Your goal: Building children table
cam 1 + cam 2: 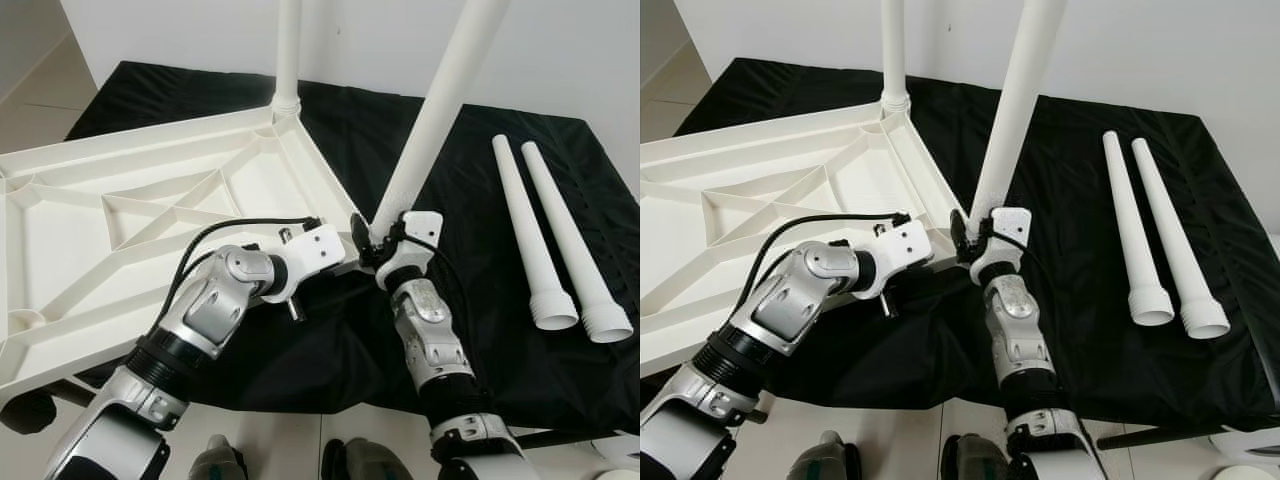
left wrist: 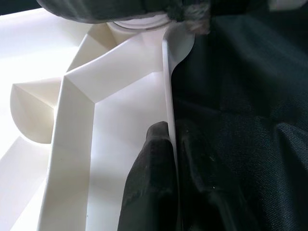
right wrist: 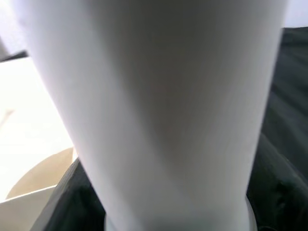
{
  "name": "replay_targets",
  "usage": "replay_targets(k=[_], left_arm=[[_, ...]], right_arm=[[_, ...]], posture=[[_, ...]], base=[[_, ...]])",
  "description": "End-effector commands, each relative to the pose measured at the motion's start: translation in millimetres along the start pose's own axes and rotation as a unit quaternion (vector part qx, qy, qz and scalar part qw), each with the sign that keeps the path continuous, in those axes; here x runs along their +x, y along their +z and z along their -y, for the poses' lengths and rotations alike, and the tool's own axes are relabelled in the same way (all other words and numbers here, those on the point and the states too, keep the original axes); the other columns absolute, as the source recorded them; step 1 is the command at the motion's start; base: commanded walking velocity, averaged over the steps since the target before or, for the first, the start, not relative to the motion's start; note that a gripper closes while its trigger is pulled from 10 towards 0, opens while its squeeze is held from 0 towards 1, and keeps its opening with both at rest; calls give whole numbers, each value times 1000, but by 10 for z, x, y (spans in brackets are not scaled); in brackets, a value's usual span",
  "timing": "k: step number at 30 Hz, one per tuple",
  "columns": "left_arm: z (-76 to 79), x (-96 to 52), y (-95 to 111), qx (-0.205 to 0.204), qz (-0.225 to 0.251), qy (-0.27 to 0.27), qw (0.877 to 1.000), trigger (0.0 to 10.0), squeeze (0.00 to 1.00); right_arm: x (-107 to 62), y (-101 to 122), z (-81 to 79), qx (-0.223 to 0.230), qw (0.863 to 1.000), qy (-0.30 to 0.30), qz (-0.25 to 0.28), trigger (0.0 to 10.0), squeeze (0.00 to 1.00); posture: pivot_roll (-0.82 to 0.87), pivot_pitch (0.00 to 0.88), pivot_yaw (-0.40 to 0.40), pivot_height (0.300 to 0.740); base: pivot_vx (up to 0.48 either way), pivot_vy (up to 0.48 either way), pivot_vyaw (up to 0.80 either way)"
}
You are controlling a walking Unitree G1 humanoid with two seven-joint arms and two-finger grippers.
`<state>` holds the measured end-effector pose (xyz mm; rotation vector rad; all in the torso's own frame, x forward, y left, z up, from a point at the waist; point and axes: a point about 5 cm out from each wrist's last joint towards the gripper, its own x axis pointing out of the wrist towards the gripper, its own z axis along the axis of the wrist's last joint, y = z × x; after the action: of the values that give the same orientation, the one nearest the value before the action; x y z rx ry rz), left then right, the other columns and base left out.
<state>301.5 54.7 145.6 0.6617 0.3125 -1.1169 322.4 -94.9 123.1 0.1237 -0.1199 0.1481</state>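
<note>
The right gripper (image 1: 372,243) is clamped around the lower end of a tilted white table leg (image 1: 440,108), which is held at the near corner of the upturned white tabletop (image 1: 120,210). The left gripper (image 1: 345,262) is closed on the tabletop's side rim just beside that corner, one black finger (image 2: 151,183) being pressed against the inner face of the thin wall. A second leg (image 1: 288,50) is seen standing upright in the far corner socket. Two loose legs (image 1: 560,240) are laid side by side on the black cloth (image 1: 470,330), well apart to the right of the tabletop.
</note>
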Motion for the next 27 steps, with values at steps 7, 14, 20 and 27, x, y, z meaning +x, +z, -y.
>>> replay_targets(k=[7,14,20,27], left_arm=[[100,61,53,17,4,-4,1000,10000,0],[90,58,53,16,4,-1,1000,10000,0],[79,50,54,16,3,0,1000,10000,0],[73,52,61,15,4,1,1000,10000,0]], right_arm=[[-50,-91,-197,-5,999,23,-23,10000,0],[-58,-52,-160,5,999,27,-17,10000,1000],[-93,-7,-75,2,999,46,-4,10000,0],[-243,0,169,-5,992,127,6,10000,0]], posture=[[16,59,-65,740],[16,60,-66,740],[15,65,-63,740],[6,71,-61,740]], base=[[0,0,0],[0,0,0],[0,0,0],[0,0,0]])
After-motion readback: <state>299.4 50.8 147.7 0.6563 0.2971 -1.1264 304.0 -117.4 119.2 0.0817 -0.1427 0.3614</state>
